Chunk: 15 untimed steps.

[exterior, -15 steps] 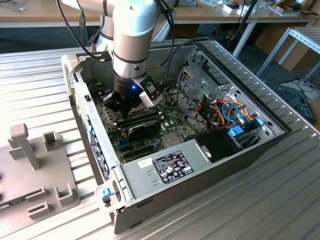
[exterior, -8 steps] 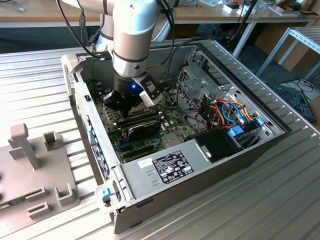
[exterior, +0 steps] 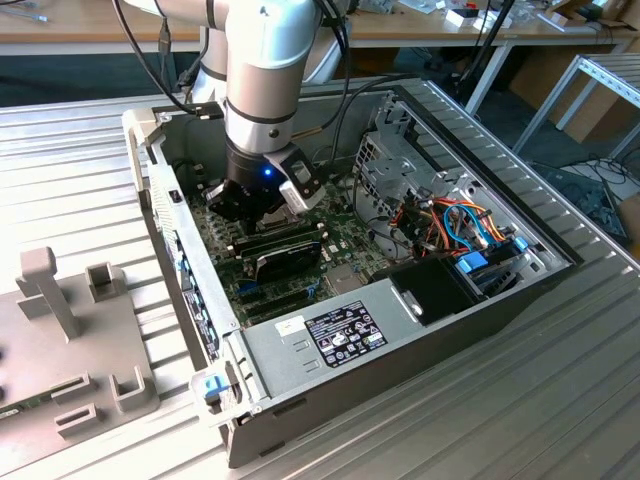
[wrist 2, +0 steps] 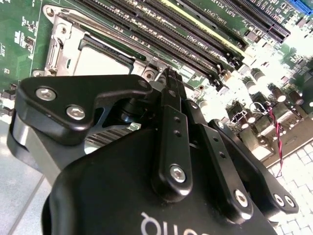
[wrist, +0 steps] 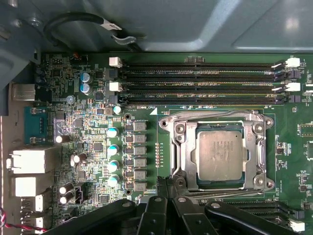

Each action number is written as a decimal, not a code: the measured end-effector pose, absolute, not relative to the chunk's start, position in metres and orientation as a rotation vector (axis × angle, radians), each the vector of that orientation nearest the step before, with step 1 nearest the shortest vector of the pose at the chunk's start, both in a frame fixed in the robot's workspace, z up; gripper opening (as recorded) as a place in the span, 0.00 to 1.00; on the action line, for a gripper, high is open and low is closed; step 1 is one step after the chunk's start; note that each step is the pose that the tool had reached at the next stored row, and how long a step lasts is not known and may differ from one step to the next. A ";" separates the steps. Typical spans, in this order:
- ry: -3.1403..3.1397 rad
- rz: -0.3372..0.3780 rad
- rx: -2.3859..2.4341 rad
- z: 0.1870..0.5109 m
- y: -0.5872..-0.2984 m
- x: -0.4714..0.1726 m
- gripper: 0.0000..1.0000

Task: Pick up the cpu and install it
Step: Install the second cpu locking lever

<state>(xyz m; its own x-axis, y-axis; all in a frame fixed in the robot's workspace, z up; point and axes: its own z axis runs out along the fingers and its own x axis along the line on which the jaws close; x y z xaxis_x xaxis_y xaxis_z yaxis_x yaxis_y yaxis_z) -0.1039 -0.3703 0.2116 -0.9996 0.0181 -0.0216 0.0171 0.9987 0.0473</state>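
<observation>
While black gripper (wrist: 168, 188) hovers fingers together, empty, at socket edge, small square silver-grey cpu (wrist: 220, 155) sits flat inside metal retention frame (wrist: 178, 147) on green motherboard (wrist: 88, 147); seated, apparently aligned for installation.

exterior view high, wrist views near motherboard (wrist: 88, 147)

My arm (exterior: 262, 60) is a silver-grey cylinder with a dark band, black cables trailing beside it. A small blue light glows at the wrist. The gripper (wrist 2: 168, 81) is matte black, with linked bars, silver screw heads and white lettering.
</observation>
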 end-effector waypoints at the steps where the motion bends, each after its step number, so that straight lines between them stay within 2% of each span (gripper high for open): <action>1: 3.119 0.074 0.027 0.213 -0.370 -0.104 0.11; 8: 3.118 0.071 0.028 0.236 -0.370 -0.104 0.11; 15: 3.119 0.071 0.028 0.237 -0.370 -0.103 0.11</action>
<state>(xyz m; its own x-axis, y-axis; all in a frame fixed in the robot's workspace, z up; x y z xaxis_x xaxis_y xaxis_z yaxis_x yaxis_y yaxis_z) -0.1033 -0.3703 0.2371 -0.9996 0.0183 -0.0217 0.0173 0.9988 0.0455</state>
